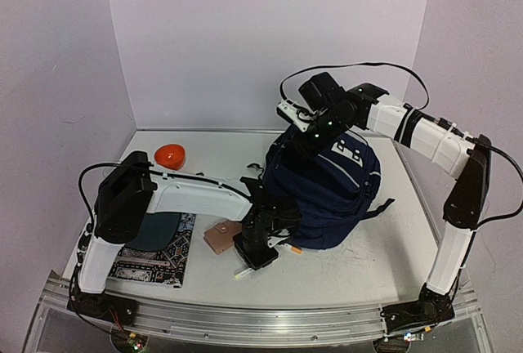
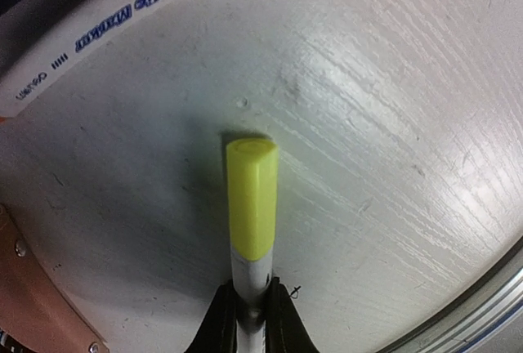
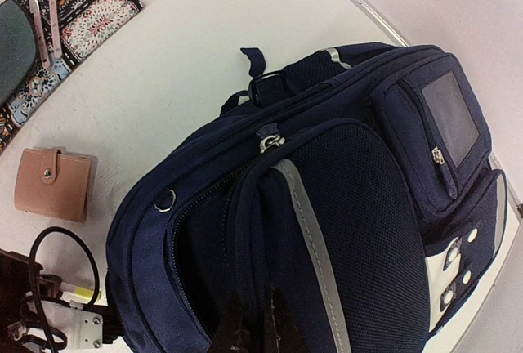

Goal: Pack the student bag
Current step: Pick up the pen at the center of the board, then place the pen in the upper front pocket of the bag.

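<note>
Sitting right of centre on the table, the student bag shows its grey-striped front pocket to my right wrist camera. My right gripper is at the bag's top edge, its 2 fingers clenched on the navy fabric beside the zip opening. My left gripper is off the bag, low over the table just beside the bag's near-left corner. Its 2 fingers grasp a yellow-capped pen by the white barrel, and the cap points out over bare tabletop. 1 acrylic marker lies beside the foot of the bag, near the pen. A brown wallet lies just left of the left gripper, apart from the bag. A patterned mat and an orange dish lie well to the left.
</note>
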